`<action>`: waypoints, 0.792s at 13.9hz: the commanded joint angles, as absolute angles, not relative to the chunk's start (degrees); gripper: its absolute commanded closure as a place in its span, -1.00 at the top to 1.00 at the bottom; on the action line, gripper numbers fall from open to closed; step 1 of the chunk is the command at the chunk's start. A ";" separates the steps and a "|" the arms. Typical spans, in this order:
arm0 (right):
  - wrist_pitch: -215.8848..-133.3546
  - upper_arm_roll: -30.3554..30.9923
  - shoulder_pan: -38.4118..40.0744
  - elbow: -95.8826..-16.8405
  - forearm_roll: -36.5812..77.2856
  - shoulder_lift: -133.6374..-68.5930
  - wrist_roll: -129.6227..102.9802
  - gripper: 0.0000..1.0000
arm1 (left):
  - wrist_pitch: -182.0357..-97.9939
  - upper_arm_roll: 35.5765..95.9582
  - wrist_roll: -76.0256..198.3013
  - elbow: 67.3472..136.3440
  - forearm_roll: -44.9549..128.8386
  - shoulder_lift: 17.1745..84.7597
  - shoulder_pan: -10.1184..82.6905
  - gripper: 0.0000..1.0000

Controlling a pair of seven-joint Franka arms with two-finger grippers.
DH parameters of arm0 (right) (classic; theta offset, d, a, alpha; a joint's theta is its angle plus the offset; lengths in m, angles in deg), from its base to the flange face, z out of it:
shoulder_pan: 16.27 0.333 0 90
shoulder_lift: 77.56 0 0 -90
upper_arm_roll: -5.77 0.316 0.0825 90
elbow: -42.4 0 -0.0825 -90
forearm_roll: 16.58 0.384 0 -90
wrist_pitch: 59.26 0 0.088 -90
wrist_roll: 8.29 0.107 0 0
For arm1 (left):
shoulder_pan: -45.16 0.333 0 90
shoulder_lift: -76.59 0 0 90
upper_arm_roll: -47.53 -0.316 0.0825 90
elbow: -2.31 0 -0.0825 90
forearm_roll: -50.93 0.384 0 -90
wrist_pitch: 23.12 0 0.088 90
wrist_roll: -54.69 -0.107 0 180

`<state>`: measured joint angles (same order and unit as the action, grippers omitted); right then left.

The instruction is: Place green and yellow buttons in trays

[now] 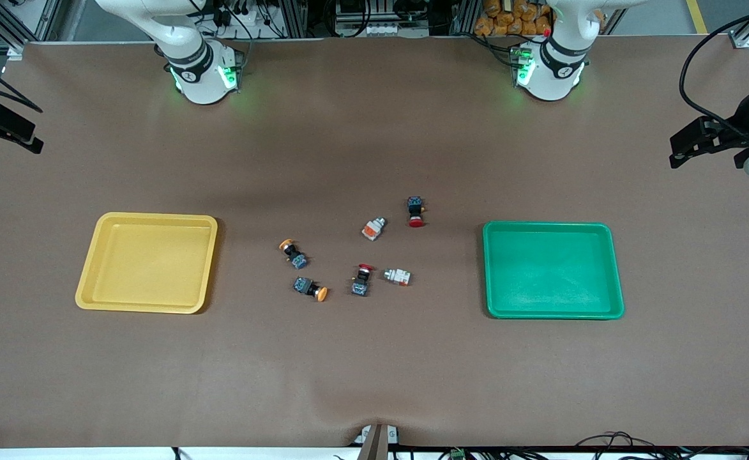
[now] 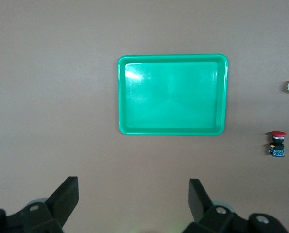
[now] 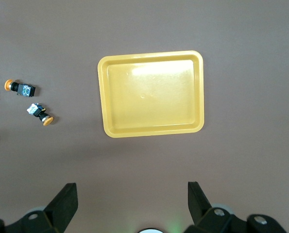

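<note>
A: Waiting high above the table, the left gripper (image 2: 133, 204) hangs over the green tray (image 1: 617, 275), fingers spread wide and holding nothing; the right gripper (image 3: 132, 204) hangs over the yellow tray (image 1: 93, 268), equally spread and unloaded.

B: And the buttons?

A: All 6 lie on the brown table (image 1: 374, 383) between the 2 trays, none in a tray yet. 2 orange-capped buttons, one (image 1: 293, 252) farther from the front camera and one (image 1: 310, 288) nearer, sit toward the yellow tray. 2 whitish buttons, one (image 1: 373, 228) farther and one (image 1: 398, 276) nearer, sit toward the green tray.

B: What should be left alone?

A: The 2 red-capped buttons: one (image 1: 416, 211) farthest from the camera, one (image 1: 361, 280) just beside the nearer whitish one.

B: Best approach for a first pick?

A: Probably the right arm descends on an orange-capped button, fingers turned across its narrow body, not along its length. These pieces lie on their sides and could roll, so closing squarely matters. The nearer whitish one needs care, given its red-capped neighbour.
</note>
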<state>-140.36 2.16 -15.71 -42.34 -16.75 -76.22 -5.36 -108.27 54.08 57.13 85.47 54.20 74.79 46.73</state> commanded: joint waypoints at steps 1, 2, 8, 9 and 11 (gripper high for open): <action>-140.12 2.25 -15.56 -41.19 -17.37 -76.68 -4.69 1.00 | -107.58 54.21 56.62 85.19 54.27 74.92 46.74 1.00; -140.04 2.25 -15.39 -41.19 -17.37 -76.68 -4.69 1.00 | -107.58 54.21 56.71 85.10 54.27 74.92 46.83 1.00; -140.30 2.34 -15.48 -41.10 -16.58 -77.83 -4.51 1.00 | -107.58 54.21 57.24 82.56 54.10 72.28 46.48 1.00; -140.21 2.34 -15.39 -41.10 -16.58 -78.52 -4.51 1.00 | -107.58 54.56 57.85 82.29 54.01 71.50 46.48 1.00; -139.77 2.34 -15.39 -41.19 -16.23 -79.06 -4.69 1.00 | -107.75 56.22 60.21 81.94 53.92 70.97 46.48 1.00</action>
